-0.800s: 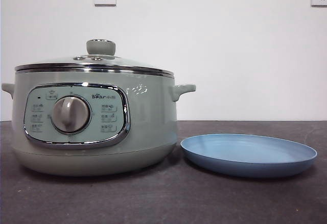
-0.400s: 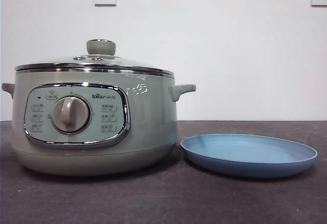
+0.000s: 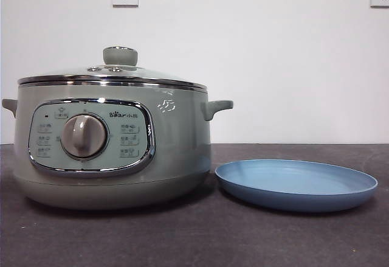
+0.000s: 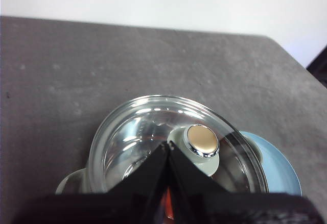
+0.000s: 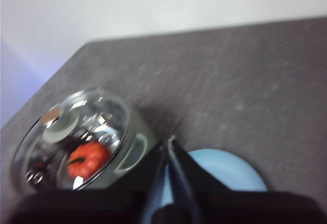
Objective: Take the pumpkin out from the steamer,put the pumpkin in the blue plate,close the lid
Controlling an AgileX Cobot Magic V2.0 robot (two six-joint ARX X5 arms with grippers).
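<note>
Pumpkin [image 5: 88, 158], small, orange-red and ribbed with a dark green stem, sat inside your pale sage-green round steamer [image 3: 109, 151], visible through the glass. The steel-rimmed glass lid [image 3: 112, 76] with its squat green knob rested closed on the pot. Just beside it the shallow matte blue plate [image 3: 296, 185] held nothing. Your left gripper [image 4: 168, 150] hung above the lid, jaws together; your right gripper [image 5: 170, 145] hovered near the plate, jaws likewise together.
</note>
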